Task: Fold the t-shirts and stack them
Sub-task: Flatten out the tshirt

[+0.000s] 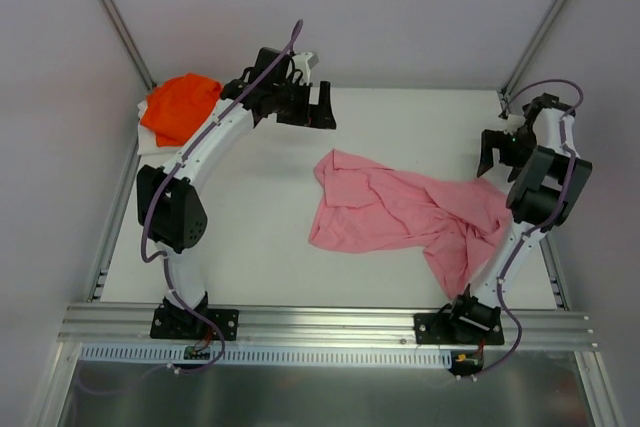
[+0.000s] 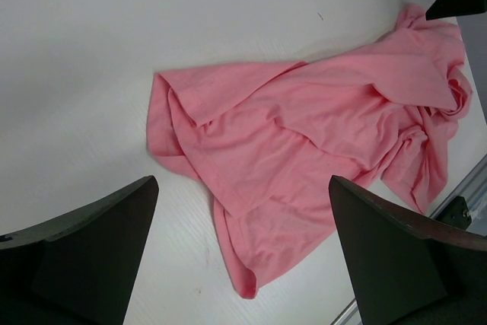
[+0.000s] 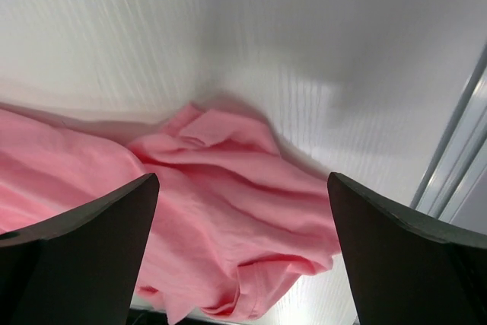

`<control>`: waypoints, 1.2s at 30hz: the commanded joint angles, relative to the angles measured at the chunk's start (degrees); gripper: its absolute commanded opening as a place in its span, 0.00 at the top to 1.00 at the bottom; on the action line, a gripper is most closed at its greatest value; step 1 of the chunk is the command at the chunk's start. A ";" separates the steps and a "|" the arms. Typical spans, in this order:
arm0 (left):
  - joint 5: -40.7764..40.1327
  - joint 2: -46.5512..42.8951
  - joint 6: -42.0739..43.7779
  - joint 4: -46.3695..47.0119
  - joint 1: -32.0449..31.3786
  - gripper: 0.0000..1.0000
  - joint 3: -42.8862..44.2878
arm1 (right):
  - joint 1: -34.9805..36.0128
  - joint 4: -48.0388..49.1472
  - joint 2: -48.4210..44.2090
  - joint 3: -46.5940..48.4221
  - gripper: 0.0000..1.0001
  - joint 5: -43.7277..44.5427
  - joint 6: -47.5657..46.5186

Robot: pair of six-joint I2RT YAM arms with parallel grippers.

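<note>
two shirts on the worktop (image 1: 260,247). pink shirt (image 1: 400,212) lies crumpled and unfolded at centre-right, one end trailing toward the near edge on the right. orange shirt (image 1: 178,107) sits bunched in the far left corner, well apart from the pink one. left hand (image 1: 312,110) hovers high near the pink shirt's far-left end, jaws wide, holding nothing. right hand (image 1: 498,155) hangs over the pink shirt's right end, jaws wide too, empty.

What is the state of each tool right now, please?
Left tool: open, holding nothing.
Right tool: open, holding nothing.
</note>
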 commanded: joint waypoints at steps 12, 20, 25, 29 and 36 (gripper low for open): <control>-4.99 1.53 -3.16 -4.07 -2.15 0.01 4.48 | 0.35 -3.03 1.73 2.95 0.00 -3.59 -2.88; -5.08 1.35 -2.81 -4.07 -2.67 0.01 4.48 | 0.35 -1.98 0.33 -1.53 0.02 -3.59 -2.88; -5.17 1.00 -2.10 -3.98 -2.67 0.01 4.66 | 0.35 -1.88 1.46 -0.84 0.11 -3.59 -2.26; -5.43 0.74 -1.66 -4.07 -2.67 0.01 4.83 | 0.35 -2.15 2.69 -0.39 0.78 -3.32 -1.47; -5.08 0.82 -2.10 -3.63 -2.76 0.01 4.57 | 0.35 -0.66 1.91 -0.31 1.00 -3.23 -0.95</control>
